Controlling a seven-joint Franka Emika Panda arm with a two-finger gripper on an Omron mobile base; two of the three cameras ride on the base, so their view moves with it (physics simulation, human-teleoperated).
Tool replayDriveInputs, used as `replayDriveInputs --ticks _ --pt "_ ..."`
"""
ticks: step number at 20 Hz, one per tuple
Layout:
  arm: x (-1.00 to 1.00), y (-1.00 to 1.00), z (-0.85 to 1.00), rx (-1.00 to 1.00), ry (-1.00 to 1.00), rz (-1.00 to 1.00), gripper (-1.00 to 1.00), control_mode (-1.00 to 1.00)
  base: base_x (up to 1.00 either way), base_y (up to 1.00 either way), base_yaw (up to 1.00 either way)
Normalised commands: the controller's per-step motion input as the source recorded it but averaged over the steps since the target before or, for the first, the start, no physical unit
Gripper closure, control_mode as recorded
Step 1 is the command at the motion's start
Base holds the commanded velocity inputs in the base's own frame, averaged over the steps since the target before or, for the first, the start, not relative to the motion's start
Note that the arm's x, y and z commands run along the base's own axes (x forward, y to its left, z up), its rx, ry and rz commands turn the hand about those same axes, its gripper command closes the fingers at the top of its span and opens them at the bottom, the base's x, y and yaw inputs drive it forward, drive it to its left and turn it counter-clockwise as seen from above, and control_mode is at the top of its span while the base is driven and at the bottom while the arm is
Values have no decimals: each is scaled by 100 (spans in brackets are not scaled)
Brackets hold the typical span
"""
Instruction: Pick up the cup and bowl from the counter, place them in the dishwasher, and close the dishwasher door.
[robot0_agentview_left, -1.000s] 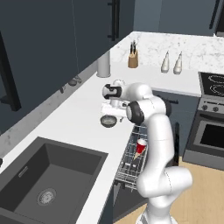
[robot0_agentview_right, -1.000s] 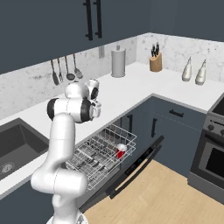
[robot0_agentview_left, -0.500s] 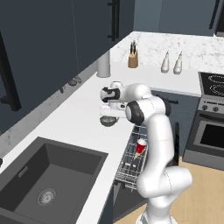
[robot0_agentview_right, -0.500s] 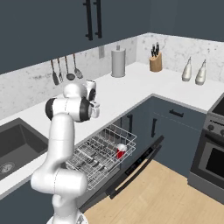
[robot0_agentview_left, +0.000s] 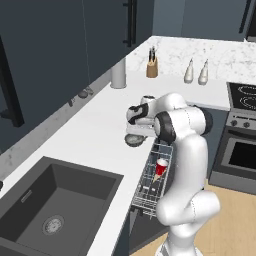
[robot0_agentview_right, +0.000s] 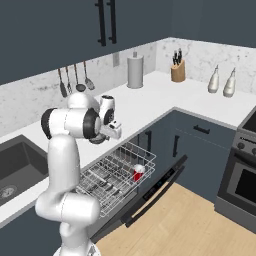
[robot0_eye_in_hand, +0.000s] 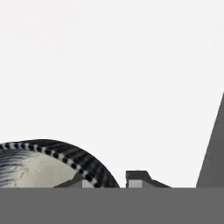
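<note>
Already the cup (robot0_agentview_left: 161, 167) sits racked in the dishwasher (robot0_agentview_right: 116, 175); gripper (robot0_eye_in_hand: 109, 181) grips bowl (robot0_eye_in_hand: 39, 164) rim, carrying it.

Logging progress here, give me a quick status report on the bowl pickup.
Gripper low over the counter, closed on the bowl rim; carrying it. Cup already in the dishwasher rack, dishwasher door open. Nothing blocking.

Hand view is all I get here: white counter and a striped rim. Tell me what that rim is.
Observer: It is the bowl, held by the gripper over the counter near its front edge.
Operator: Report the cup.
Observer: The cup already lies in the dishwasher rack.
Operator: Give me the door.
Observer: The dishwasher door hangs open, folded down below the pulled-out rack.
</note>
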Motion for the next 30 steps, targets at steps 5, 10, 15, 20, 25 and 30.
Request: replayDriveInputs --ticks 5,10,15,20,25,30 --pt "-100 -86 15 12 -20 -1 100 -100 0 0 0" --pt "-87 -93 3 19 -6 -3 100 -100 0 0 0" --pt "12 -44 -3 24 2 4 100 -100 0 0 0" --pt "45 -21 -41 7 0 13 100 -100 0 0 0" --pt "50 -23 -37 1 1 18 100 -100 0 0 0" --pt "45 -17 -45 0 0 23 100 -100 0 0 0"
